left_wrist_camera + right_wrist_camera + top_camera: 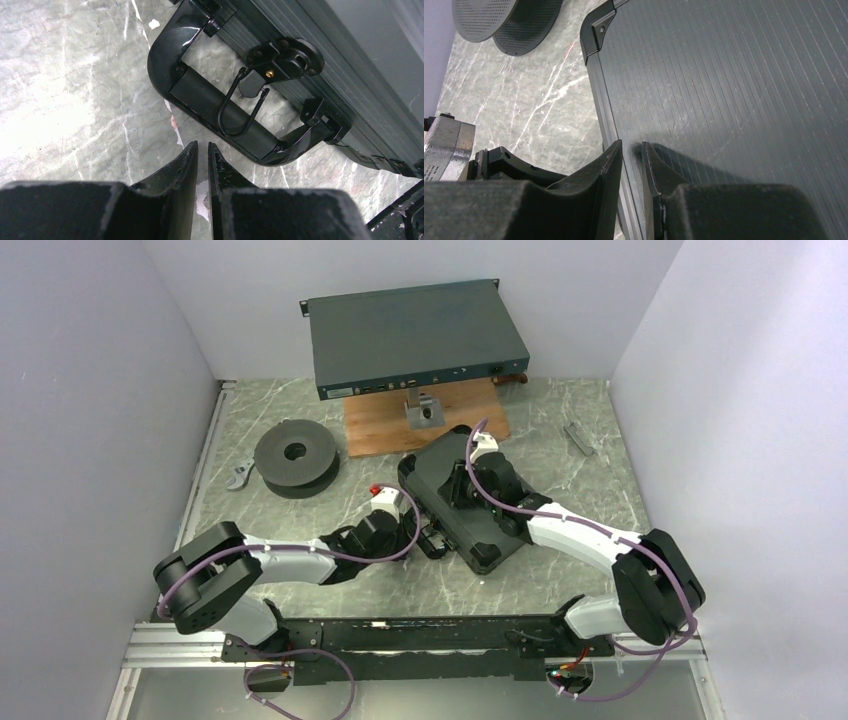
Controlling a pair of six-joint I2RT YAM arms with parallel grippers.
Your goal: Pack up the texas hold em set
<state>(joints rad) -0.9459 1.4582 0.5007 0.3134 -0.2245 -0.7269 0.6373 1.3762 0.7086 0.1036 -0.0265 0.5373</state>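
Task's thing: the black rectangular ribbed plastic case point(488, 538) lies shut and flat on the grey marbled table point(585, 480), turned at an angle, with its handle side facing my left arm. No chips, cards or discs are in sight; I judge they are inside.
Left end effector point(202, 146): clenched on nothing, tips low over the table just short of the glossy black carry handle point(200, 95).
Right end effector point(630, 145): fingers drawn nearly together with nothing between them, over the lid's edge near one corner. It may be pressing on the lid, but the view is too close to be sure of contact.
Latch: the thin black wire loop point(242, 107) hangs loose over the handle, so I judge the catch is not yet fastened.
Risk, lid: if my right arm lifts before the loop is hooked, the lid could spring up.
Risk, slide: a push from my closed left tips could skid off the thin wire, or shove the whole case across the smooth table.
Left arm pose: stretched low and forward, wrist aimed at the handle.
Right arm pose: reaching in from the right, wrist bent down over the lid.
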